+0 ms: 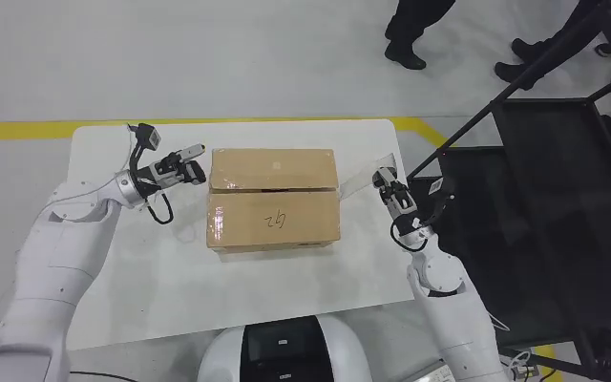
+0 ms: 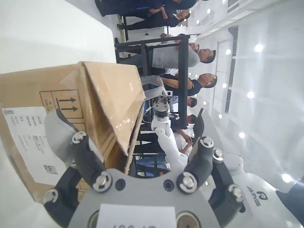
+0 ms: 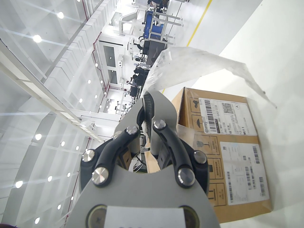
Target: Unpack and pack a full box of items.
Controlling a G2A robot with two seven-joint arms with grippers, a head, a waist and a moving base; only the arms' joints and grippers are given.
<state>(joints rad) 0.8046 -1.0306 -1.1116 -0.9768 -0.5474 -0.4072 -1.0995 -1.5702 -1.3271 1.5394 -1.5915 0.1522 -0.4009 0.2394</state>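
**Right gripper pinches clear tape beside the carton**

The brown cardboard box (image 1: 274,199) sits mid-way across the white table (image 1: 143,286), its flaps down. At its right end, the right gripper (image 1: 384,179) is pinched tight on a crinkled clear strip of tape (image 3: 197,62) that arcs toward the box. The left gripper (image 1: 196,162) hovers just beside the left end, fingers spread wide and holding nothing. The wrist views add a ragged flap edge and white printed labels on both ends.

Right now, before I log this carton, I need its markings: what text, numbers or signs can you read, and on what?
"42": handwritten on the box top.
Two up arrows: printed sign on its side.
White labels: print too small to read.
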